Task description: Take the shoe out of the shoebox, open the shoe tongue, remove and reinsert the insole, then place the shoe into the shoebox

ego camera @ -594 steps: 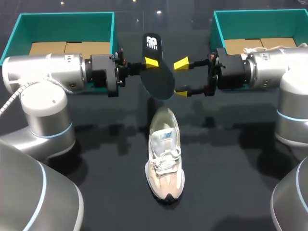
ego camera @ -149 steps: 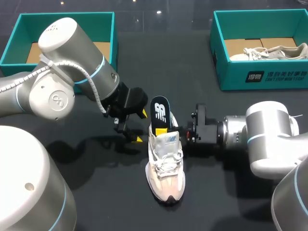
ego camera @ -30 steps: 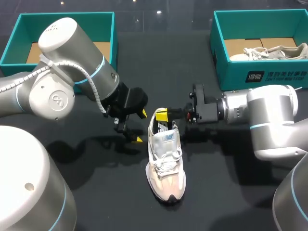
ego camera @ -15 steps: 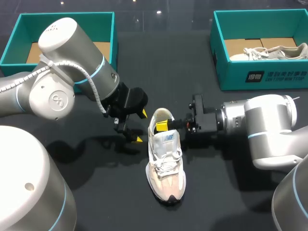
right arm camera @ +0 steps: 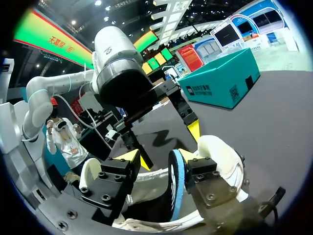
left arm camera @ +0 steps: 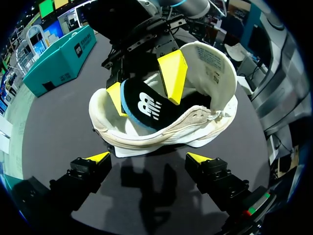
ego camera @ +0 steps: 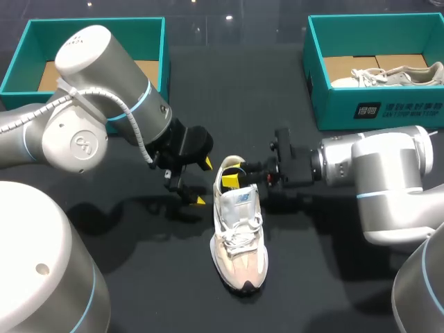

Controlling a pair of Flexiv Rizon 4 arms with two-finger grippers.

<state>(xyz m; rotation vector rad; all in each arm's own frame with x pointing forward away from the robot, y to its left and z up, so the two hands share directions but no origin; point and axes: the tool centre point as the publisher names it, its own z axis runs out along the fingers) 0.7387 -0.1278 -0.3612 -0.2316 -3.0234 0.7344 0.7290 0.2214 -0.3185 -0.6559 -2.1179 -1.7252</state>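
Observation:
A beige and white shoe [ego camera: 239,232] lies on the dark table, toe toward me. Its black insole [left arm camera: 146,105] with a white logo sits slanted inside the heel opening. My right gripper [ego camera: 234,175] reaches into that opening from the right, fingers apart. In the right wrist view the insole's edge [right arm camera: 175,188] stands against one finger, clear of the other, so the right gripper [right arm camera: 157,162] is open. My left gripper [ego camera: 202,182] hangs wide open just left of the shoe's heel. In the left wrist view the left gripper [left arm camera: 149,157] holds nothing, a little short of the shoe [left arm camera: 195,129].
A teal shoebox [ego camera: 21,55] lined with cardboard stands at the back left. A second teal shoebox [ego camera: 374,111] at the back right holds another pale shoe [ego camera: 388,75]. My left arm's elbow bulks over the table's left side.
My right gripper has dropped into the shoe's heel opening and spread its fingers, letting go of the insole, which now sits lower in the shoe. The left arm has moved lower and opened its gripper.

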